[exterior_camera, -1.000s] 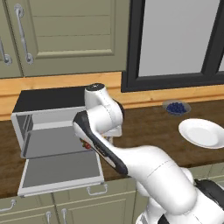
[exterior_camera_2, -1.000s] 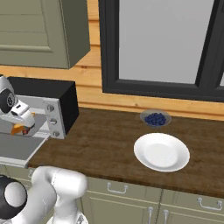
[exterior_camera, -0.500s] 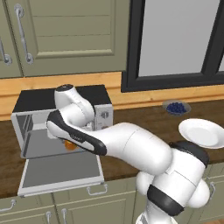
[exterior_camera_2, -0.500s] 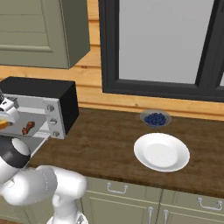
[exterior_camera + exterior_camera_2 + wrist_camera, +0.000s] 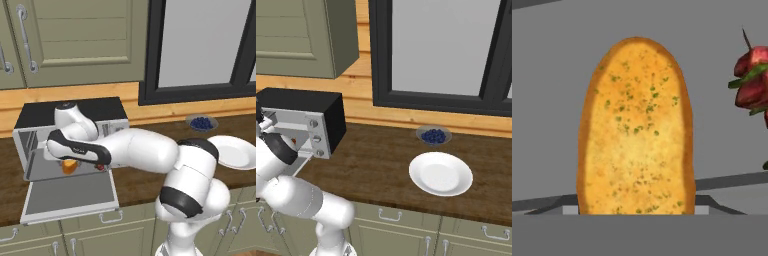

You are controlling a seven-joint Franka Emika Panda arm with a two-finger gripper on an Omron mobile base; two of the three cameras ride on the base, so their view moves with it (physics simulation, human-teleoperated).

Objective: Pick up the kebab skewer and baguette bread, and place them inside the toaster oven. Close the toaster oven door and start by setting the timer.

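Jaws hidden, can't tell their state. Gripper reaches into the oven, door down flat. Baguette right at the hand in the oven mouth, skewer just beside it.

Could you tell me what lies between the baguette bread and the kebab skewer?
Nothing: in the hand view a bare grey strip separates the baguette bread from the kebab skewer.
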